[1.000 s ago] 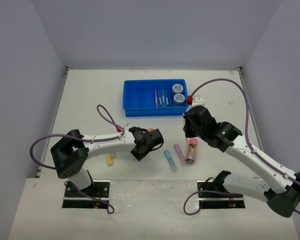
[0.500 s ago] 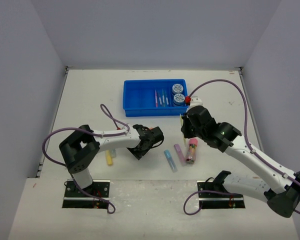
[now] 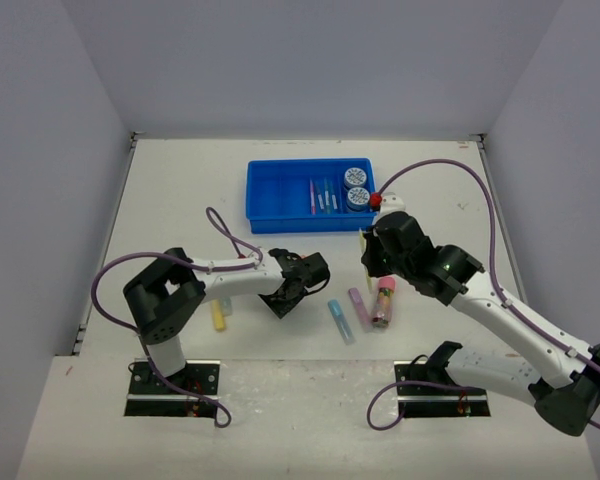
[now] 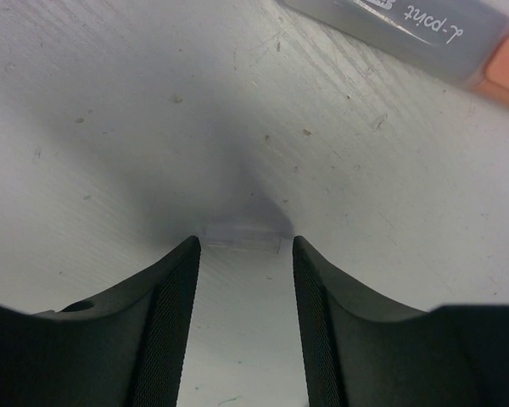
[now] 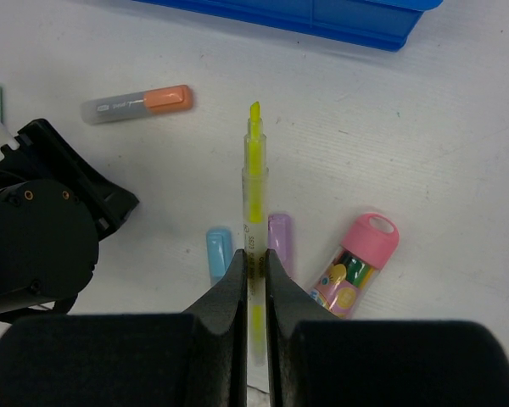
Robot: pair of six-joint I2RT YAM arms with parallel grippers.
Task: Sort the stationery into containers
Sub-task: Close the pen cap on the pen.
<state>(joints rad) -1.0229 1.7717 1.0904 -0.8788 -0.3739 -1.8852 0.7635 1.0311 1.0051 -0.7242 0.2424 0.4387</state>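
Pinching an uncapped yellow marker [image 5: 254, 170] in the right gripper [image 5: 254, 259], jaws tight on the barrel, tip aimed toward the blue tray [image 5: 348, 25] (only its near wall inside the wrist view). Held above the table [image 3: 180, 190], just on the near side of the tray's right end.

Spread apart at the left gripper [image 4: 243, 246], down low on the near side of the tray's middle, with a small clear piece [image 4: 240, 235] lying between the fingertips (cannot tell what it is). Just beyond, toward the tray, a grey-and-orange marker [image 4: 424, 38].

Inside the tray, toward its right end: thin pens [image 3: 320, 196] and two patterned discs [image 3: 357, 174].

Nearer than the tray's right half, side by side: blue marker [image 3: 340, 321], purple marker [image 3: 360, 309], pink tube [image 3: 385, 301]. Off to the tray's near left, another yellow marker [image 3: 218, 318].
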